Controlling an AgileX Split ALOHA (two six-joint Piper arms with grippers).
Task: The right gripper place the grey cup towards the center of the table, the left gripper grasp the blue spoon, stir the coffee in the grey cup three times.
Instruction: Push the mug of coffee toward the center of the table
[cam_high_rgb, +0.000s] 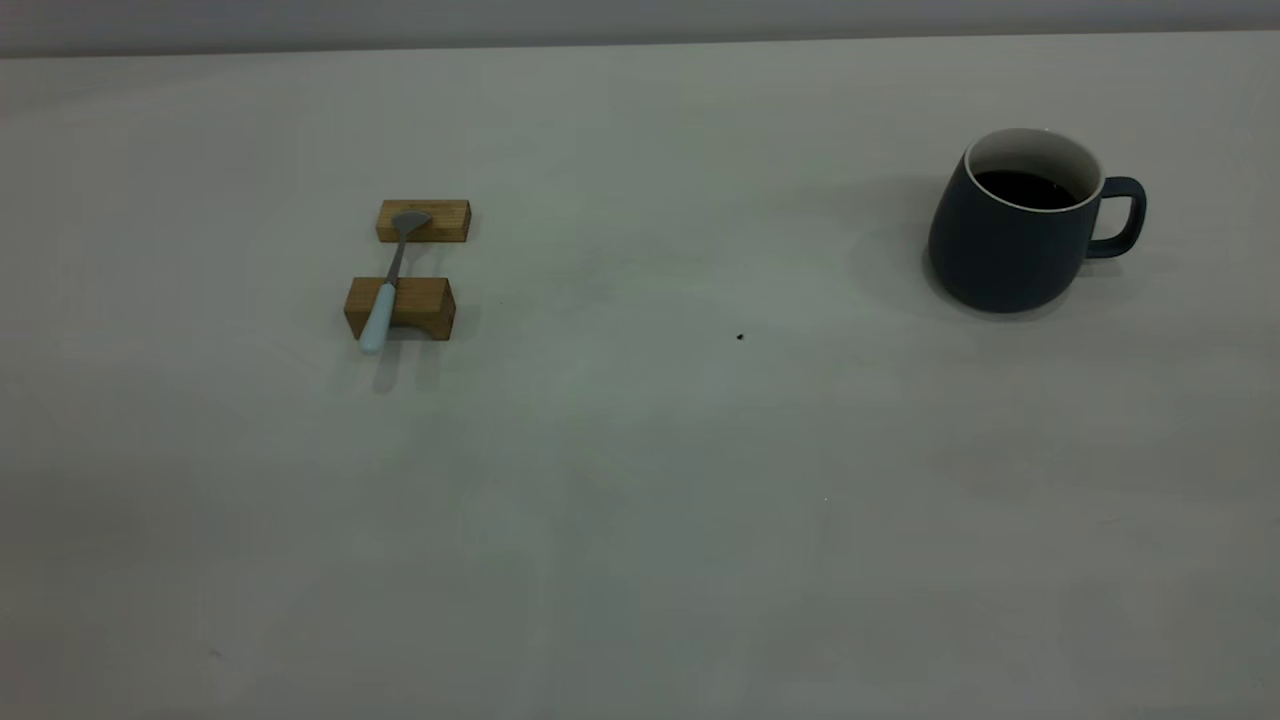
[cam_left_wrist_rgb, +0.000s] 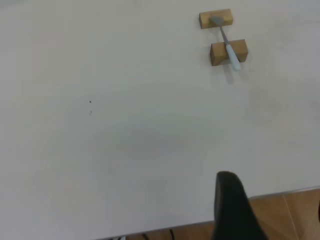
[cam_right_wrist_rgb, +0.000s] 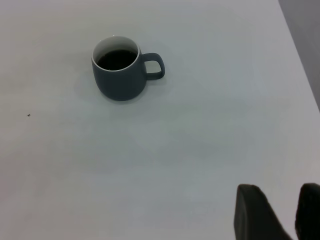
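Note:
The grey cup (cam_high_rgb: 1010, 250) stands upright at the far right of the table (cam_high_rgb: 640, 500), its handle pointing right and dark coffee (cam_high_rgb: 1022, 188) inside. At the left, the blue spoon (cam_high_rgb: 385, 290) lies across two wooden blocks, bowl on the far block and pale handle over the near one. Neither arm appears in the exterior view. My left gripper (cam_left_wrist_rgb: 273, 190) hangs open over the table's edge, well away from the spoon (cam_left_wrist_rgb: 231, 52). My right gripper (cam_right_wrist_rgb: 280, 187) is open and empty, far from the cup (cam_right_wrist_rgb: 120, 82).
The far wooden block (cam_high_rgb: 423, 221) and near wooden block (cam_high_rgb: 415, 305) hold the spoon off the surface. A tiny dark speck (cam_high_rgb: 740, 337) marks the table's middle. A wooden floor (cam_left_wrist_rgb: 295, 215) shows beyond the table edge in the left wrist view.

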